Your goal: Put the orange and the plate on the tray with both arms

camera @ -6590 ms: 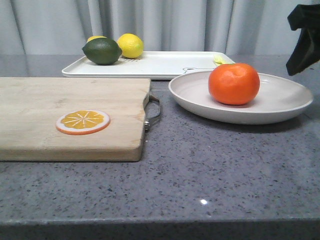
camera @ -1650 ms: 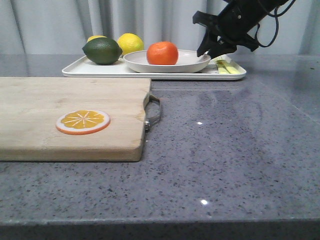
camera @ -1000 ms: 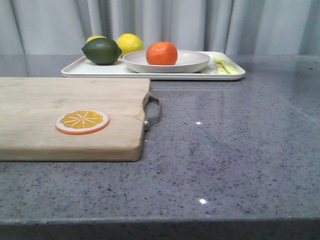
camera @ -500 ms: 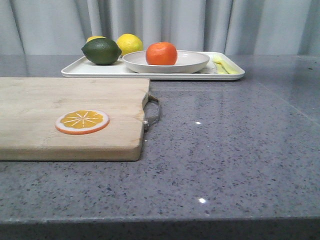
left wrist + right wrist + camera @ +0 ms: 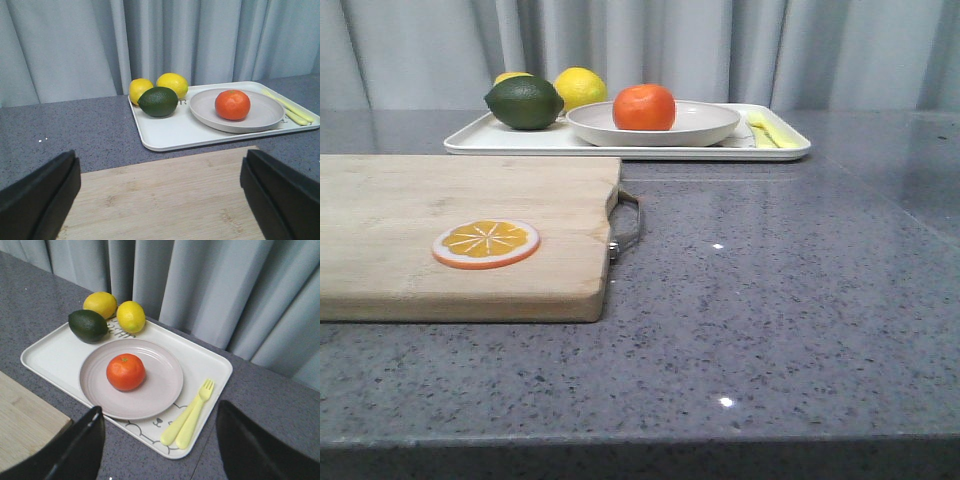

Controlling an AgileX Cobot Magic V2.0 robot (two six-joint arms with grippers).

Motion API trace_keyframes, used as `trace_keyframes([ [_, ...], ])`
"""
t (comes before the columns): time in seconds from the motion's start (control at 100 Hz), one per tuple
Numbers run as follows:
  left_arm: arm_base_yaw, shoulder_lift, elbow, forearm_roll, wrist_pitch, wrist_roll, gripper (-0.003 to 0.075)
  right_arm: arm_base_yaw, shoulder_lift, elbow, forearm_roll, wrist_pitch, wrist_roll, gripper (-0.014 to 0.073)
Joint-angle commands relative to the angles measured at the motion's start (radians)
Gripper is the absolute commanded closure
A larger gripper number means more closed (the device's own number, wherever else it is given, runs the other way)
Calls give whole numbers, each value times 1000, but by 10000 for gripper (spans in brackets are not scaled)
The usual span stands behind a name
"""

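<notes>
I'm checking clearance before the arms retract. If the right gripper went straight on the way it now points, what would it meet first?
Probably the curtain behind the tray. The right gripper is open and aimed more level than down, over the plate and orange, with nothing visible between; depth is unclear.

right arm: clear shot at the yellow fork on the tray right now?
Probably yes. The right gripper is open and empty, the fork lies bare on the tray beside the plate, with nothing over it.
</notes>
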State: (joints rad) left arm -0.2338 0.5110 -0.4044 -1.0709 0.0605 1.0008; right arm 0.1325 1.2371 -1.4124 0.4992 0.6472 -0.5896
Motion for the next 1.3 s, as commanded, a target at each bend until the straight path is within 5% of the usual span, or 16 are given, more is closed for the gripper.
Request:
trace_keyframes([
  [0.0,3,-10,-28,-13,-42,-8,103,-3,-160,161,9,-186,-25,109],
  [0.27,3,-58,-28,21,-44,-8,103,-3,-576,687,8,-472,-25,109],
  [0.43,3,-88,-28,26,-44,-8,103,-3,-777,890,9,-524,-25,109],
  [0.85,3,-91,-28,26,-44,-8,116,-3,-926,1050,9,-601,-25,120],
  [0.97,3,-91,-28,26,-44,-8,242,-3,-926,1050,9,-626,-25,264],
  [1.18,3,-91,-28,26,-44,-8,626,-3,-926,1050,9,-640,-25,678],
  [1.24,3,-91,-28,26,-44,-8,743,-3,-926,1050,10,-640,-25,690],
  [1.29,3,-91,-28,24,-44,-6,741,-3,-926,1050,10,-639,-25,695],
])
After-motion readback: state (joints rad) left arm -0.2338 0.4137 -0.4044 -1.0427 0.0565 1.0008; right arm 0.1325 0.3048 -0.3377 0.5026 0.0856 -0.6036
